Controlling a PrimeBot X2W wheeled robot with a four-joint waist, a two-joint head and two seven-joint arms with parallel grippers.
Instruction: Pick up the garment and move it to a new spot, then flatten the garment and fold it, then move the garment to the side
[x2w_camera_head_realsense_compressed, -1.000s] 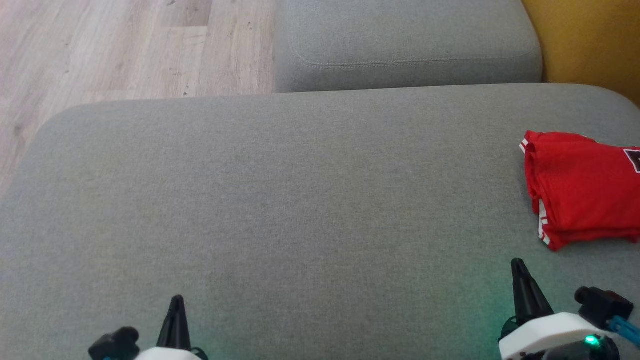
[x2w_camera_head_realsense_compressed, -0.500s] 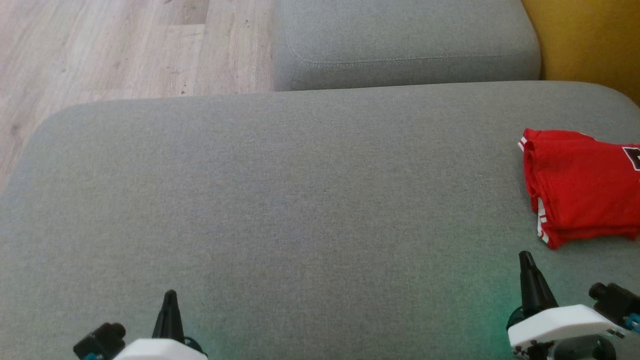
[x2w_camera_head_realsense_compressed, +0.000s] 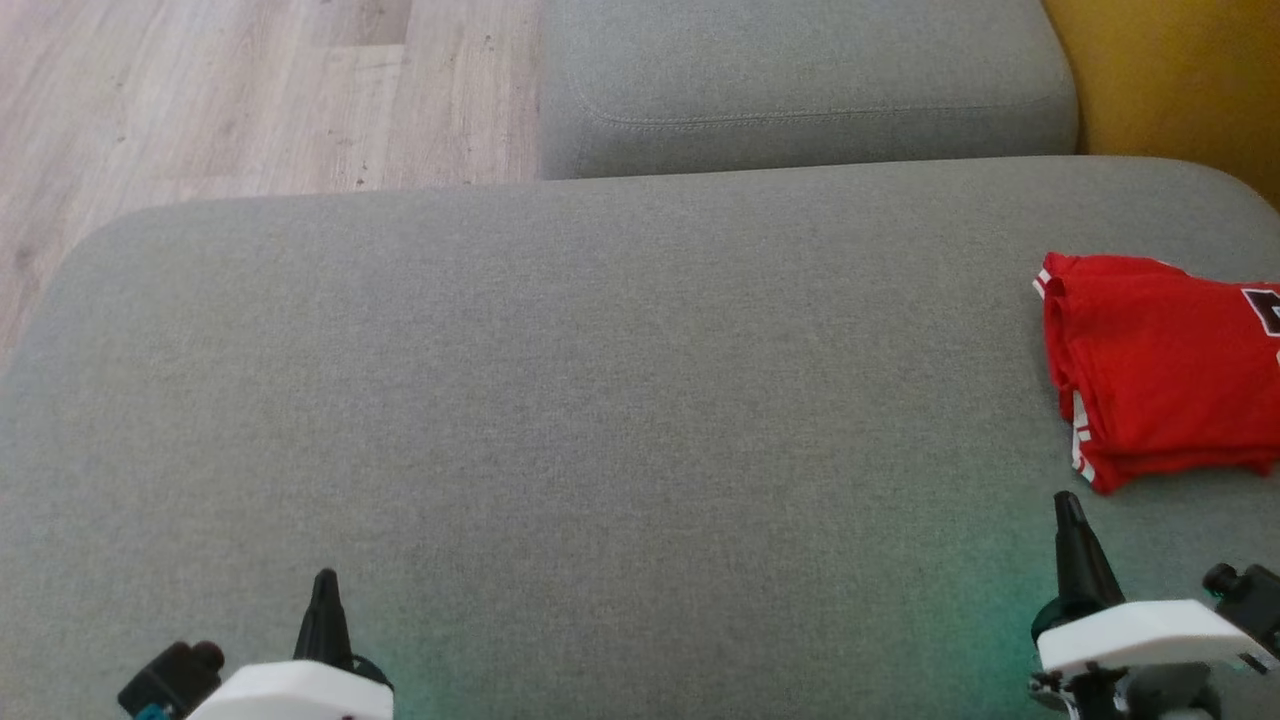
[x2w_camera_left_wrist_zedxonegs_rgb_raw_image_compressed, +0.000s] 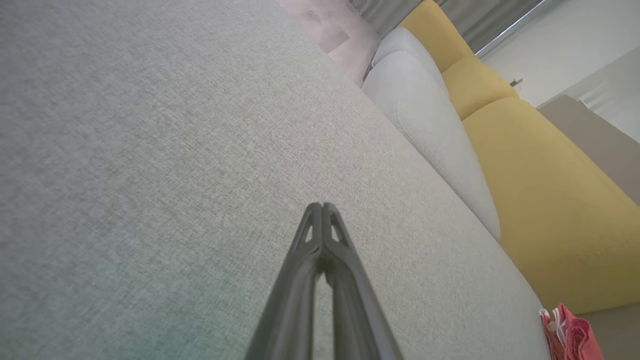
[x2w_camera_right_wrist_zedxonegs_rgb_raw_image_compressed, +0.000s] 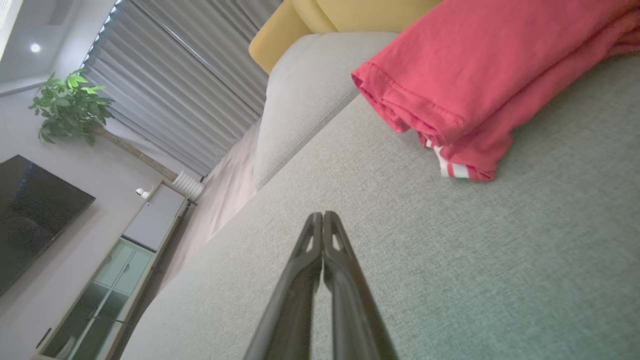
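The garment is a red shirt with white-striped trim, folded into a compact stack at the right edge of the grey cushion. It also shows in the right wrist view as the garment, and its corner in the left wrist view. My right gripper sits just in front of the stack, shut and empty, apart from the cloth; its tips meet. My left gripper is low at the near left, shut with nothing held, hovering over bare fabric.
A second grey cushion lies behind the main one. Yellow sofa upholstery rises at the far right. Wooden floor lies beyond the cushion's left edge. A TV, cabinet and potted plant stand across the room.
The head camera has shifted slightly, so the whole scene slid up and left. Both grippers have edged slightly up the view. The garment lies as it did.
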